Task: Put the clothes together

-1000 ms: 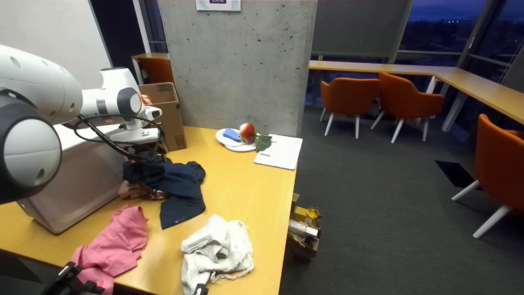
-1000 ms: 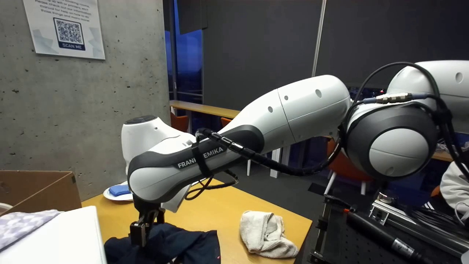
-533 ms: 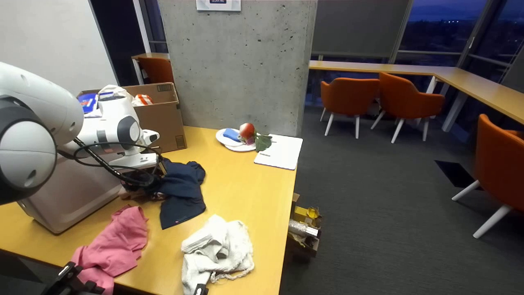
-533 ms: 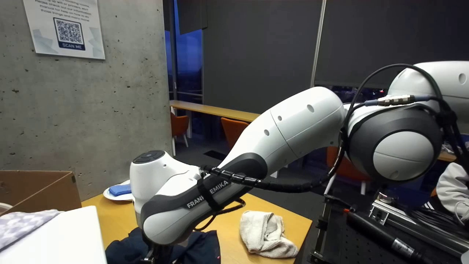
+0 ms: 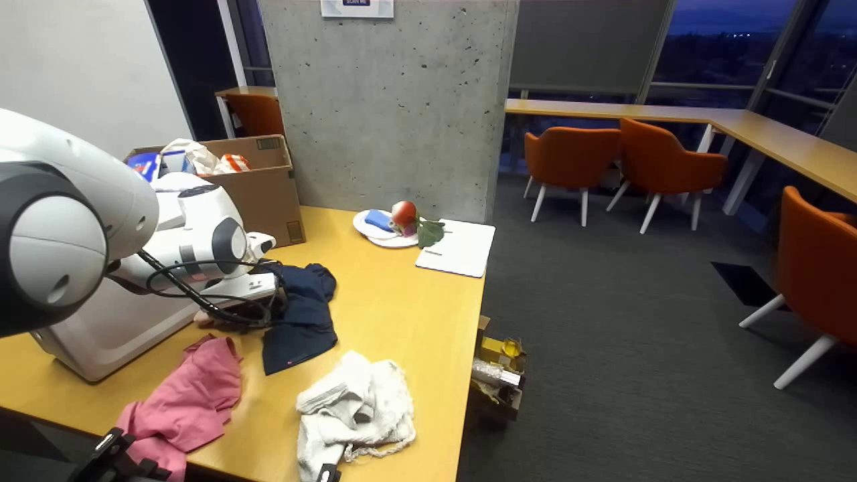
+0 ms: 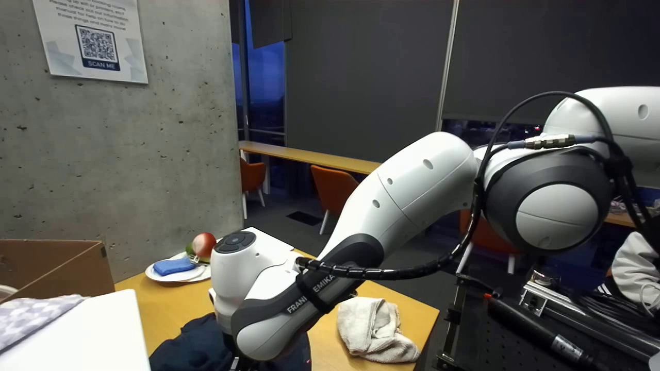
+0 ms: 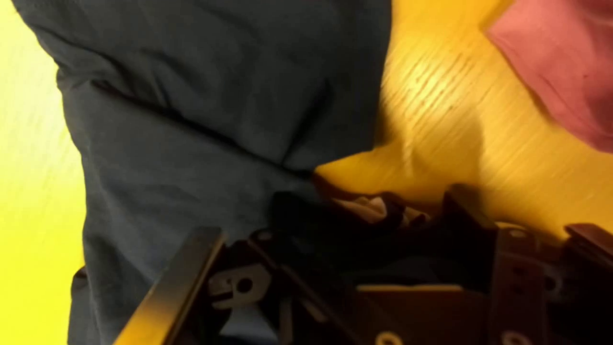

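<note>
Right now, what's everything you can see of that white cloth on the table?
The white cloth looks soft and towel-like. It lies crumpled in loose folds on the yellowish table, near the edge, one border curling like rope. It is apart from the pink cloth and dark blue cloth. In an exterior view a small black part overlaps it; whether they touch is unclear.

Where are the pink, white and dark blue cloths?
Pink cloth (image 5: 189,400), in an exterior view: crumpled middle.
White cloth (image 6: 372,334), in an exterior view: bunched middle.
Dark blue cloth (image 7: 191,160), in the wrist view: middle.
</note>
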`<state>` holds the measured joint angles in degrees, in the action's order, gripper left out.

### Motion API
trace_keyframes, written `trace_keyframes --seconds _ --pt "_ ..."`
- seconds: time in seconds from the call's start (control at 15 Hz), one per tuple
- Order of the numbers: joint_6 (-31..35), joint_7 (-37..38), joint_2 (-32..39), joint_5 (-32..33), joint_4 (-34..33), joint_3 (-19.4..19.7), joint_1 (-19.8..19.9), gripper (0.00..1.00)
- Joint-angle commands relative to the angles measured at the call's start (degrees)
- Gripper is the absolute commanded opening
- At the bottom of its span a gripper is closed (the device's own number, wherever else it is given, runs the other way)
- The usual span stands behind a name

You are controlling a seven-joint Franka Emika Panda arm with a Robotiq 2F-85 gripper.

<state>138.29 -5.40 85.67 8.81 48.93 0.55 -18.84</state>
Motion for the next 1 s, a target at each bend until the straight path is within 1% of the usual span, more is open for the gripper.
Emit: trace_keyframes --seconds 0.0,0.33,0.4,0.47,0.67,0.8,0.93 --pt "2.61 -0.07 -0.01 1.19 0.83 0.11 0.57 0.49" --pt "0.66 0.25 -0.24 1.1 -1.22 0.5 0.93 0.12" --pt "0.1 0.09 -0.31 1.01 -1.68 0.44 1.08 0.05" --pt "-0.64 0.34 -0.42 0.89 -2.4 0.59 1.26 0.01" --pt "-4.04 0.59 -0.55 0.87 -5.47 1.16 1.55 0.0" --pt "-7.69 0.86 -0.64 1.2 -8.37 2.23 1.91 0.02" --pt "-9.71 1.11 -3.7 0.69 -6.66 3.99 2.16 0.02"
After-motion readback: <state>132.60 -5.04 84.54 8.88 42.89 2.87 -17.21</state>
